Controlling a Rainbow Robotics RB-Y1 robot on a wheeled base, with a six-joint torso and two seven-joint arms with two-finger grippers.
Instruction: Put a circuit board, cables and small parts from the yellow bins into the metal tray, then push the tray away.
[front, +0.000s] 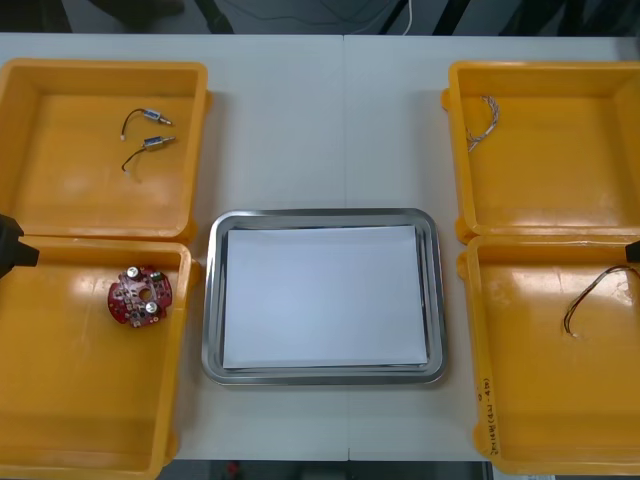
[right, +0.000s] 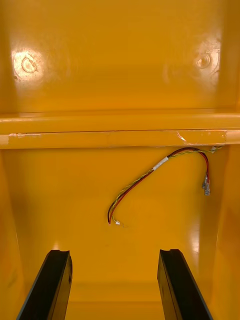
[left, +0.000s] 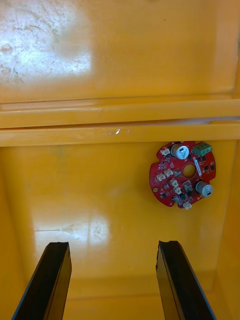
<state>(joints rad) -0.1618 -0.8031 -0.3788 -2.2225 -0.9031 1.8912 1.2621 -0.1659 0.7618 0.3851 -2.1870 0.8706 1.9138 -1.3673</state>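
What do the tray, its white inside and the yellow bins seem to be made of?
The tray: probably metal, polished; its rim is silvery and shiny. The white inside: a matte sheet, perhaps paper; flat, no glare. The yellow bins: likely glossy moulded plastic; rounded corners, bright reflections.

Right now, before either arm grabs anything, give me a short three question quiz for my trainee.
1. True or false: the metal tray holds nothing from the bins.
2. Which bin holds the circuit board: A near left bin, B far left, C near right?
3. Left gripper above the board's bin, right gripper above the red and yellow cable: fingers open or shut?
Key: 1 true; 2 A; 3 both open.
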